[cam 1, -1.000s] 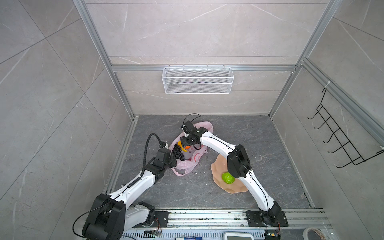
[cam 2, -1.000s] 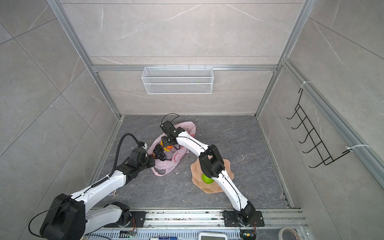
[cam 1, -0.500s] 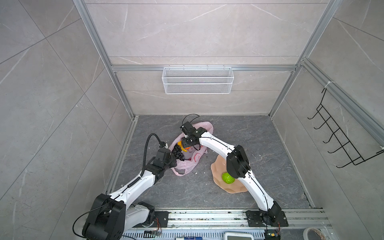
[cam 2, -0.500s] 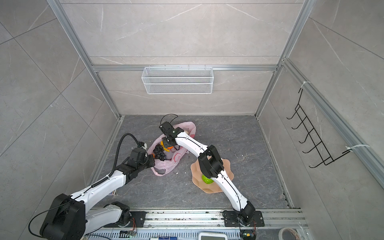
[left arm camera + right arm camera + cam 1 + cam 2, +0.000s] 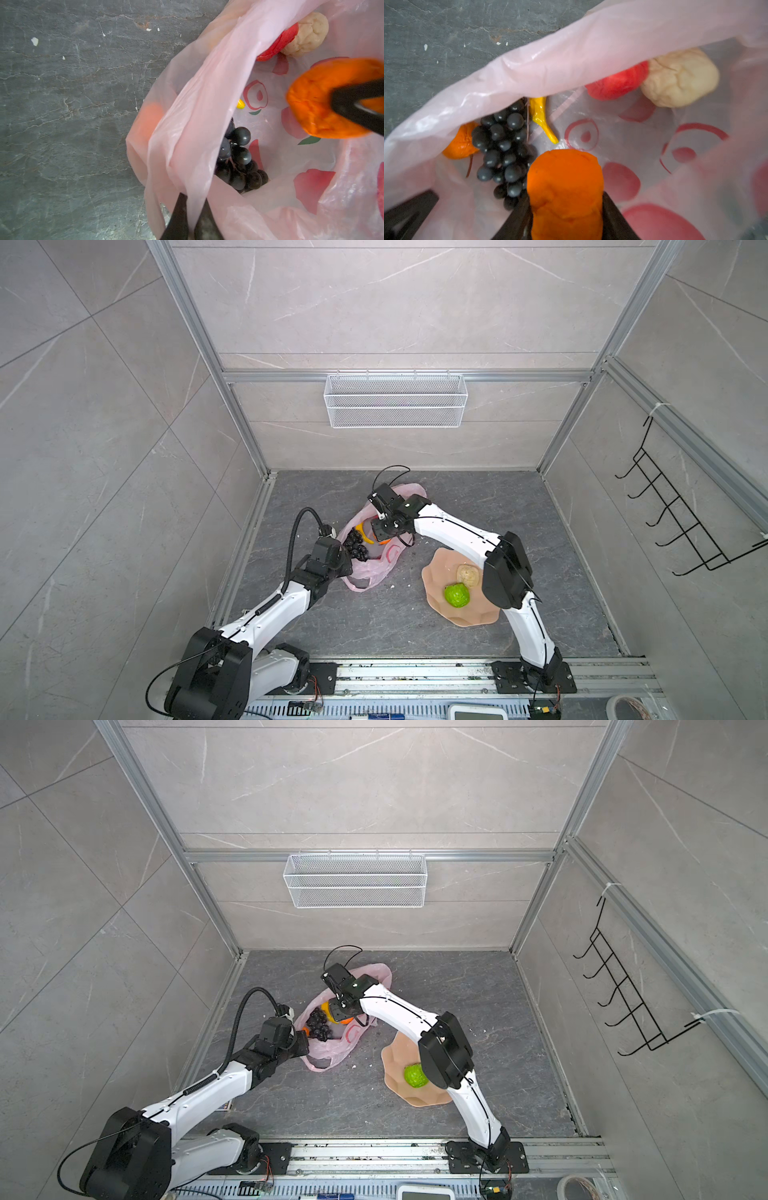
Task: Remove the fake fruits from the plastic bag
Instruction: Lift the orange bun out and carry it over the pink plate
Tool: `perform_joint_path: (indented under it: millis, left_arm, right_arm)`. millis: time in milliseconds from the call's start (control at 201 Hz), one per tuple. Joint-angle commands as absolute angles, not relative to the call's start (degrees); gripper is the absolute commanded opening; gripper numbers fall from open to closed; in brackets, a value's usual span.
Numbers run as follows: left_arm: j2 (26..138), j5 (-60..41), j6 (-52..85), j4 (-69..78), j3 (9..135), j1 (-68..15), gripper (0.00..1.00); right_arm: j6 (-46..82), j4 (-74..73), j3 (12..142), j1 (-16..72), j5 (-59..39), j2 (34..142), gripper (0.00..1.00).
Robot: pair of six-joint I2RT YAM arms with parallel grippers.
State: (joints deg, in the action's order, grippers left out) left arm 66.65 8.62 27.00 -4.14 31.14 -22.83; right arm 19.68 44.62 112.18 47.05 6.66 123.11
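Jaws of right gripper (image 5: 566,216) clamped on orange (image 5: 564,178) inside plastic bag (image 5: 197,93); left gripper (image 5: 192,209) pinched together on bag rim. Plate (image 5: 473,616) lies 4 o'clock from orange in a top view.

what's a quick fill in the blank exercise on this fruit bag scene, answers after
1. The right claw grips a glossy plastic fruit whose colour is ____.
2. The left claw pinches the rim of the thin translucent plastic bag, which is pale ____.
3. On the peach scalloped plate lie a beige knobbly lump and a lumpy ball coloured ____.
4. Inside the bag, a yellow plastic banana lies beside a bunch of dark purple ____.

Missing words: orange, pink, green, grapes
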Motion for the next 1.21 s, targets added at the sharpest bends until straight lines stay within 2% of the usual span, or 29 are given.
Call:
perform_joint_path:
  millis: [0, 364, 712, 1200]
  left_arm:
    - [66.73, 10.34, 24.28, -1.46, 30.88, -22.46, 0.08]
    - [66.99, 10.81, 23.56, 0.44, 29.50, -22.37, 0.09]
    - [67.64, 10.63, 23.70, 1.14, 29.23, -22.25, 0.09]
    - [68.95, 9.94, 23.72, 1.70, 29.20, -22.26, 0.09]
  right_arm:
    - [20.81, 44.47, 105.52, 47.20, 10.19, 115.42, 0.48]
    - [25.52, 50.95, 89.33, 47.81, 15.79, 97.99, 0.48]
    - [34.19, 63.22, 82.44, 48.10, 23.03, 92.03, 0.47]
    - [42.34, 75.82, 71.19, 48.29, 22.88, 81.50, 0.46]
